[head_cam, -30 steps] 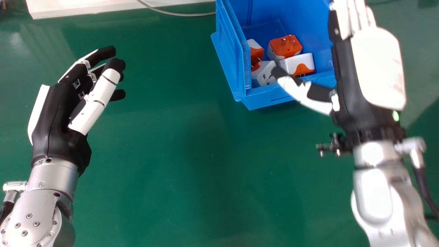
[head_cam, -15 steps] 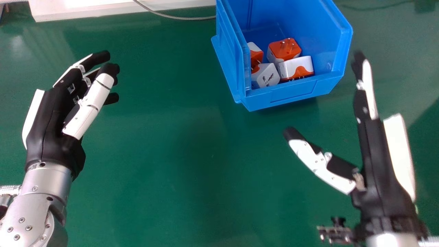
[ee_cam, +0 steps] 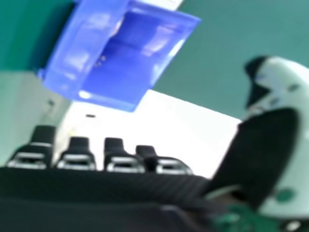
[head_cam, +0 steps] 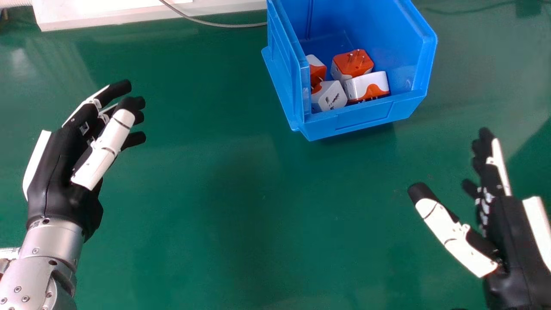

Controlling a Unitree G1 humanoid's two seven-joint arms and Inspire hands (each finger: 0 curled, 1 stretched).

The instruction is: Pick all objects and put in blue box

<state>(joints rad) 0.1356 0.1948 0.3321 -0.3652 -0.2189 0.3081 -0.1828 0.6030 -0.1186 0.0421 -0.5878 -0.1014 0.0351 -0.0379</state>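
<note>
The blue box (head_cam: 366, 118) stands at the head view's top, right of centre; in the right hand view the blue box (ee_cam: 75, 63) shows too. Inside lie several orange and white plug adapters: one with prongs up (head_cam: 353, 63), one on its side (head_cam: 368, 86), one with a socket face (head_cam: 331, 95) and one by the left wall (head_cam: 316, 69). My left hand (head_cam: 56, 172) hangs over the table's left part, fingers relaxed and holding nothing. At lower right, away from the box, my right hand (head_cam: 512, 228) is open and empty; in the right hand view my right hand's (ee_cam: 260, 150) thumb shows.
The green table (head_cam: 241, 193) spreads between the two hands. A white object (head_cam: 107, 15) lies along its far left edge, with a grey cable (head_cam: 206, 22) running from it toward the box.
My right hand has drawn back from beside the box toward the lower right, turning as it went. My left hand has shifted slightly down and left. The adapters remain in the box.
</note>
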